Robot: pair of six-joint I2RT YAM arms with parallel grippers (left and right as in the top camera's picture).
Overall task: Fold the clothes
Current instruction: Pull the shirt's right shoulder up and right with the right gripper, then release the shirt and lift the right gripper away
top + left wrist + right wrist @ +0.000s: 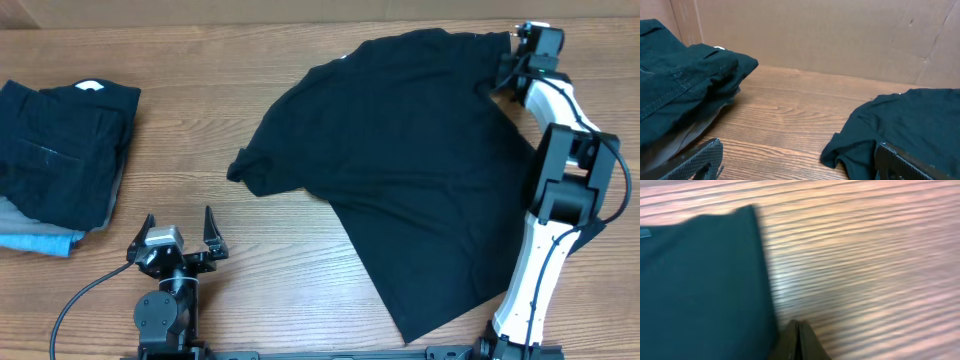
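Note:
The black T-shirt (410,170) lies spread and rumpled across the right half of the table, one sleeve pointing left. A bit of white shows at its far edge. Its sleeve end also shows in the left wrist view (900,130). My right gripper (512,52) is at the shirt's far right corner. In the blurred right wrist view its fingers (797,330) are pressed together against the shirt's edge (700,280). My left gripper (178,238) is open and empty near the front left; it also shows in the left wrist view (797,146), a short way from the sleeve.
A stack of folded dark clothes (60,140) over a light blue piece sits at the far left, and shows in the left wrist view (685,75). A brown cardboard wall (815,35) stands behind the table. Bare wood lies between the stack and the shirt.

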